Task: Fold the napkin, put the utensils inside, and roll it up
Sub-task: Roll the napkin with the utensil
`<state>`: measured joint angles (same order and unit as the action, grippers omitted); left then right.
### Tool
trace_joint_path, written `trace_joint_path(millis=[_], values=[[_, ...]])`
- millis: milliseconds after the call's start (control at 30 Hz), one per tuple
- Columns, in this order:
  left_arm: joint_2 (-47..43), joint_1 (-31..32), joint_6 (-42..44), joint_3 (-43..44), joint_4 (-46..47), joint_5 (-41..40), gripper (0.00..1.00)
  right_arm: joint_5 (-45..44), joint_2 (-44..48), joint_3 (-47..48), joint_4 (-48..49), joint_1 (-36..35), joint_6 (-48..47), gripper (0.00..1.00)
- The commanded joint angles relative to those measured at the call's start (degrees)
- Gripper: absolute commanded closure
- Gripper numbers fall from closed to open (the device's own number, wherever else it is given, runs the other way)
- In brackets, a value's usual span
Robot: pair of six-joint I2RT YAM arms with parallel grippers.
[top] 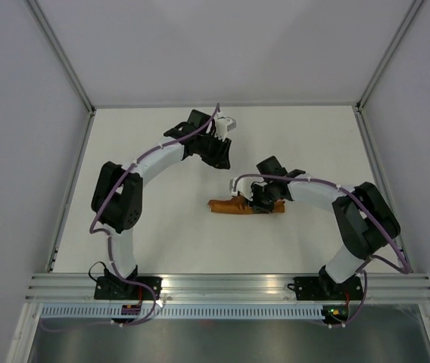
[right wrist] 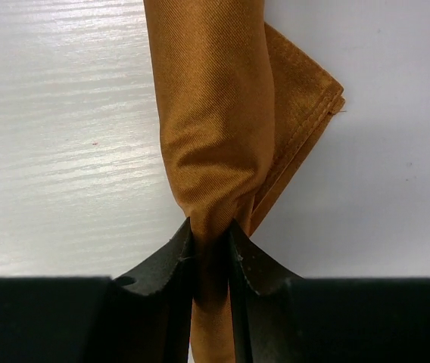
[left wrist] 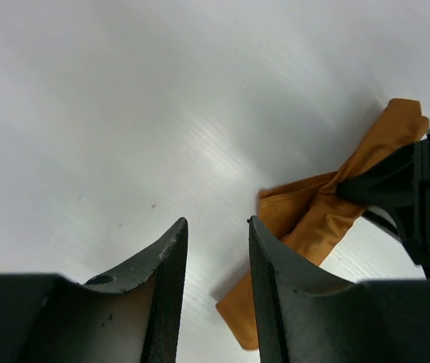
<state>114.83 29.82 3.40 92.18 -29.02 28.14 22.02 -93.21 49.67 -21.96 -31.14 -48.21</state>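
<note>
The rust-brown napkin (top: 230, 206) lies rolled into a narrow bundle on the white table, a little right of centre. My right gripper (top: 260, 203) is shut on the napkin's middle, pinching the roll (right wrist: 215, 136) between its fingers; a folded corner sticks out at the back. My left gripper (top: 222, 155) is open and empty, raised behind and to the left of the roll. In the left wrist view the napkin (left wrist: 321, 219) shows beyond the right finger (left wrist: 275, 287), with the right gripper clamped on it. No utensils show; they are hidden or out of view.
The white table (top: 154, 234) is bordered by a metal rail (top: 230, 286) at the near edge and grey walls at the sides and back. A small white part (top: 225, 125) sits on the left wrist.
</note>
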Motion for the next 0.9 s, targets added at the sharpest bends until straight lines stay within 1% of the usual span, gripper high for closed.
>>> trace_joint_path(millis=[0, 33, 67, 100, 167, 200, 233, 267, 300, 367, 400, 467, 500, 567, 600, 633, 700, 733, 800, 867], values=[[-8.3, 0.5, -5.4, -8.7, 8.9, -10.5, 0.57, 5.0, -7.5, 4.6, -14.4, 2.9, -0.4, 0.74], [-11.6, 0.5, -5.7, -11.1, 12.8, -12.6, 0.56, 6.0, -10.4, 6.2, -16.3, 3.6, -1.4, 0.74], [-13.2, 0.5, -6.0, -15.5, 14.4, -13.4, 0.56, 7.5, -12.0, 9.6, -20.4, 5.0, -2.1, 0.74], [-14.5, 0.5, -6.3, -17.6, 16.3, -14.2, 0.56, 8.3, -13.5, 11.3, -22.3, 5.7, -2.8, 0.74], [-18.6, 0.6, -7.1, -21.8, 21.3, -14.1, 0.55, 9.5, -17.8, 14.4, -27.3, 7.0, -4.7, 0.74], [-19.9, 0.8, -7.4, -25.5, 22.8, -14.1, 0.55, 10.4, -19.4, 17.4, -28.9, 8.0, -5.4, 0.74], [-20.9, 0.8, -7.6, -27.2, 24.2, -14.3, 0.56, 10.9, -22.1, 18.8, -30.2, 8.5, -6.2, 0.74], [-23.1, 1.0, -7.7, -29.0, 27.3, -14.2, 0.56, 11.5, -23.3, 20.1, -32.5, 8.9, -6.6, 0.74], [-24.1, 1.2, -7.6, -32.6, 28.7, -14.4, 0.56, 11.9, -24.4, 22.4, -33.5, 9.7, -6.9, 0.74], [-26.1, 2.1, -6.9, -35.7, 32.3, -14.3, 0.55, 12.8, -27.0, 24.3, -35.9, 10.3, -7.6, 0.74], [-27.6, 3.1, -6.4, -38.7, 35.4, -13.9, 0.55, 13.0, -27.7, 25.8, -36.6, 10.7, -7.9, 0.74], [-29.1, 5.0, -3.6, -41.5, 37.7, -14.3, 0.53, 13.3, -29.7, 27.3, -38.3, 10.8, -8.3, 0.74], [-30.1, 7.5, -1.6, -43.8, 40.4, -14.6, 0.53, 13.4, -30.2, 28.8, -38.8, 10.9, -8.3, 0.74], [-30.8, 10.6, 2.9, -46.4, 43.5, -17.0, 0.52, 13.7, -31.9, 30.2, -40.4, 11.1, -8.7, 0.74], [-31.3, 13.8, 4.1, -48.9, 47.1, -18.5, 0.51, 13.9, -32.6, 31.7, -41.1, 11.1, -8.8, 0.74], [-31.3, 15.2, 6.1, -49.8, 48.5, -20.4, 0.49, 14.1, -33.6, 32.3, -41.6, 11.2, -8.9, 0.74], [-30.5, 17.5, 7.8, -50.8, 50.1, -21.2, 0.48, 14.6, -34.3, 33.7, -42.5, 11.4, -9.0, 0.74], [-29.1, 19.5, 8.7, -50.7, 50.4, -22.9, 0.48, 14.7, -34.7, 34.0, -42.6, 11.4, -8.9, 0.73], [-27.6, 22.8, 13.3, -49.8, 50.2, -25.1, 0.47, 14.7, -35.2, 35.1, -43.0, 11.7, -8.9, 0.73], [-25.0, 24.8, 17.5, -48.5, 49.6, -27.4, 0.46, 14.6, -35.8, 35.4, -43.2, 11.9, -8.8, 0.74]])
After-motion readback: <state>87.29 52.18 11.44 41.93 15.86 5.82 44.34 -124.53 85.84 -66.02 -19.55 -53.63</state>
